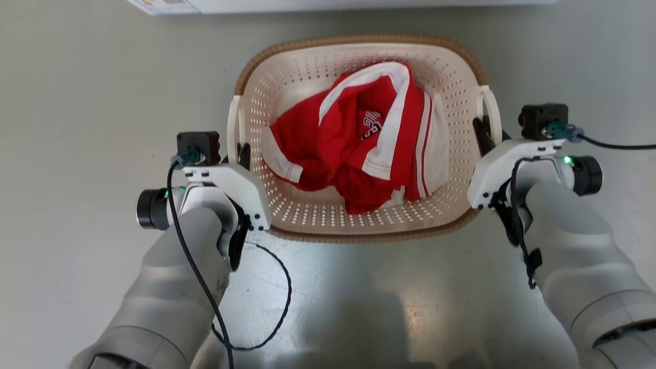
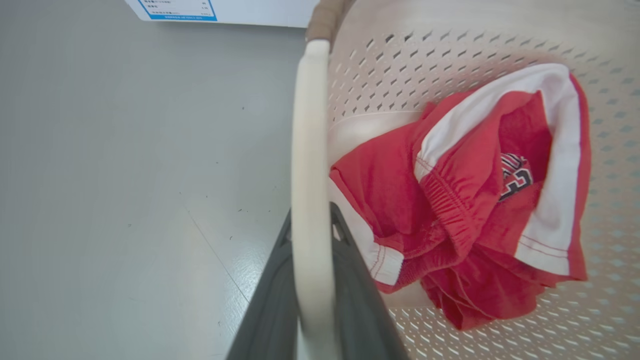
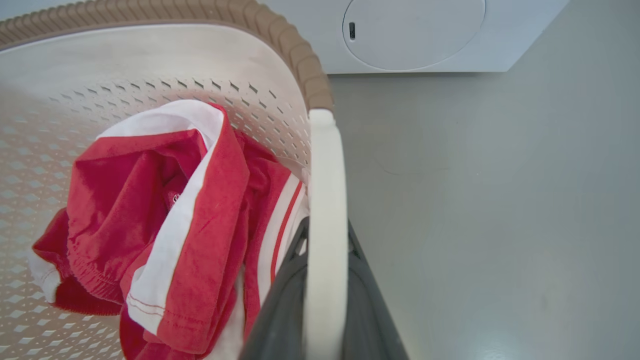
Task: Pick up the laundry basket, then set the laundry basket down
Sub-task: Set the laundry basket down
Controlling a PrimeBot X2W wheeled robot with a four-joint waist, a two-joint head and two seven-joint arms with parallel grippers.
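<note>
Stretching under everything is a grey floor (image 1: 77, 154), with a white washing machine (image 3: 415, 35) at its far edge. Near it, between the two arms, is the laundry basket (image 1: 307, 66), red and white clothes (image 1: 353, 148) heaped inside. On its left handle (image 1: 233, 123) the left gripper (image 1: 242, 152) is clamped, and the right gripper (image 1: 480, 130) on the right handle (image 1: 491, 110).

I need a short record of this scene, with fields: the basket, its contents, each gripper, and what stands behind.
basket: laundry basket, cream, brown rim, on or just above grey floor; cannot tell which
contents: red and white garment
left gripper: shut on left handle
right gripper: shut on right handle
behind: white washing machine
</note>
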